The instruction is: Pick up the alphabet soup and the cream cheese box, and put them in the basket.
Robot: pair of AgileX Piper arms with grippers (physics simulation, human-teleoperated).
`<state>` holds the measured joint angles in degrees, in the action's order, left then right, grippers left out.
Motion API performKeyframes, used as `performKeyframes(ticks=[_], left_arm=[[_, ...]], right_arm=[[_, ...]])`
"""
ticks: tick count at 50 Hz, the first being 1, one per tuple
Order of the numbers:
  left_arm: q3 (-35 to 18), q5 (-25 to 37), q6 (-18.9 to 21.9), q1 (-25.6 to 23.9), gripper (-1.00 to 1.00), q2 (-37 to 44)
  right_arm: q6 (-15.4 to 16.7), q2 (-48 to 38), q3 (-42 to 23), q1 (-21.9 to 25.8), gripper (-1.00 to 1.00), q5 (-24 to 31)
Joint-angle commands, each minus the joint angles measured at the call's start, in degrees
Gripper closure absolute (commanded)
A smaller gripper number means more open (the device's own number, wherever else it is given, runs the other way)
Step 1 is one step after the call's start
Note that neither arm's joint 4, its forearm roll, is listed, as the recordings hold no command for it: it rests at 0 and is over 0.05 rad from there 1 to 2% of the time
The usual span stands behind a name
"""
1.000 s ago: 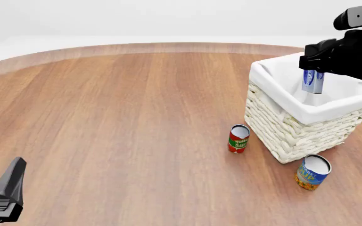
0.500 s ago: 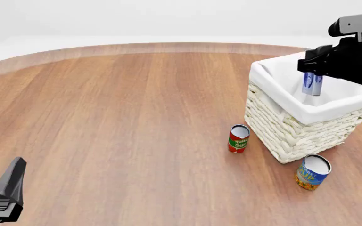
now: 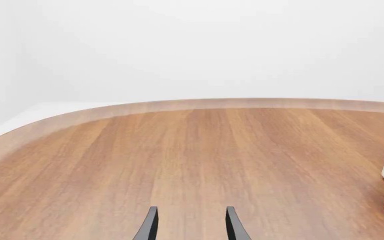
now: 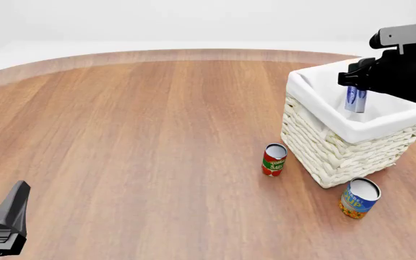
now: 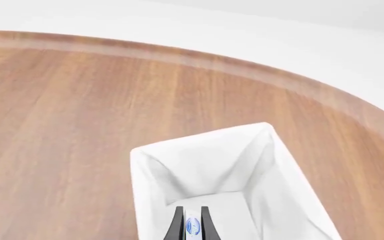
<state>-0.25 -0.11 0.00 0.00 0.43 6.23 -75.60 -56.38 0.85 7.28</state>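
From my station I see the right gripper [image 4: 355, 93] poised over the basket [image 4: 338, 146], its fingers [image 5: 177, 226] pinched onto the cream cheese box [image 4: 355, 100], which hangs upright and edge-on inside the rim, above the white lining; in the right wrist view the box [image 5: 193, 226] sits squeezed between the two dark fingers with the cloth floor beneath it, and I cannot tell whether its lower end touches the lining. The basket stands at about 3 o'clock on the wooden table [image 4: 136, 141], near the right edge of my front view. The alphabet soup [image 4: 358, 197] stands upright on the table just off the basket's near corner, at about 5 o'clock from it, close but apart. The red and green tomato sauce can [image 4: 274, 159] stands upright beside the basket's near-left wall, at about 8 o'clock from it. The left gripper [image 3: 190, 225] is parked far off at the table's 7 o'clock corner, its fingers spread apart with nothing between them, only bare wood ahead.
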Motion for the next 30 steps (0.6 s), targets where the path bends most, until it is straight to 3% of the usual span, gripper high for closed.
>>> performKeyframes(ticks=[1, 30], left_arm=[[0.0, 0.0, 0.0, 0.0, -1.0, 0.0], [0.0, 0.0, 0.0, 0.0, -1.0, 0.0]], right_arm=[[-0.3, -1.2, -0.8, -0.9, 1.0, -0.8], [-0.2, -6.5, -2.4, -2.3, 1.0, -3.0]])
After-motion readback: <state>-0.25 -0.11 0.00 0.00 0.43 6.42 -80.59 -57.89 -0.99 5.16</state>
